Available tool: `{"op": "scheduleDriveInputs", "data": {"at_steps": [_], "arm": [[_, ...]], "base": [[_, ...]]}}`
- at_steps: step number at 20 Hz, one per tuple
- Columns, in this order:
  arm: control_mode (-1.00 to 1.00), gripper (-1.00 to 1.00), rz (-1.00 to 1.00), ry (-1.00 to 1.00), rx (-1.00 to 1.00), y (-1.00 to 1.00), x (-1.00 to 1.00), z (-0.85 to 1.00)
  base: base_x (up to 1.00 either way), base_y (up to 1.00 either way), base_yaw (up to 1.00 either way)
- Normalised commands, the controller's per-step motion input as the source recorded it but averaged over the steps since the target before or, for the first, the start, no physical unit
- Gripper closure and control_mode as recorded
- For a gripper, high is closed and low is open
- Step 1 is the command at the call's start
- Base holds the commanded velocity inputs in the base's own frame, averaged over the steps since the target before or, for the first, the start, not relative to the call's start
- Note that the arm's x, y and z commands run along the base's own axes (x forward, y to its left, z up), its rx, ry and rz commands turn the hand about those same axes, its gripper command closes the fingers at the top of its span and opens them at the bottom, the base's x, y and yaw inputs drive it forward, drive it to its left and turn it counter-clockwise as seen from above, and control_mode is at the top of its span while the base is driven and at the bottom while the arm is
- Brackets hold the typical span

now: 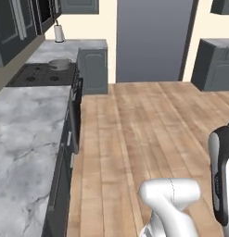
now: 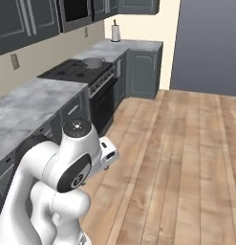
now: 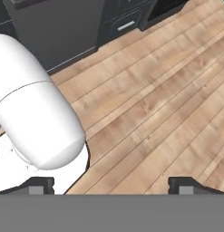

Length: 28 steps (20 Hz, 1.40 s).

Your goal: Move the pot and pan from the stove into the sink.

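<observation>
**Pincer idles wide open over kitchen floor, pot waits on distant stove**

Pincer of the white arm stands wide open and holds nothing, its two dark finger tips far apart above bare wooden floor planks, near the foot of dark base cabinets. One pot, shallow and silver-grey, sits on the far right burner of the black stove, at the far end of the counter run along the left wall. The grey marble counter stretches between stove and robot. One pot can be counted; the black pan cannot be made out on the cooktop from this distance, and the sink is outside these views. One white paper-towel roll stands on the counter beyond the stove.

By all appearances the job has barely begun: nothing is gripped, the pot remains on its burner, and the arm is folded well away from it. Both vessels probably have yet to be fetched and carried to the basin.
</observation>
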Motion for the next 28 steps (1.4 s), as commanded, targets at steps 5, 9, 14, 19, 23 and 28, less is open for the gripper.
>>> {"op": "scheduleDriveInputs", "data": {"at_steps": [5, 9, 14, 19, 23, 28], "arm": [[1.00, -1.00, 0.00, 0.00, 0.00, 0.00, 0.00, 0.00], [1.00, -1.00, 0.00, 0.00, 0.00, 0.00, 0.00, 0.00], [1.00, -1.00, 0.00, 0.00, 0.00, 0.00, 0.00, 0.00], [1.00, -1.00, 0.00, 0.00, 0.00, 0.00, 0.00, 0.00], [1.00, -1.00, 0.00, 0.00, 0.00, 0.00, 0.00, 0.00], [1.00, -1.00, 0.00, 0.00, 0.00, 0.00, 0.00, 0.00]], "base": [[1.00, 0.40, -0.04], [0.98, 0.34, -0.02], [0.16, -0.08, -0.01], [0.20, -0.91, -0.08], [0.03, -0.54, -0.05], [0.39, 0.00, 0.00]]}}
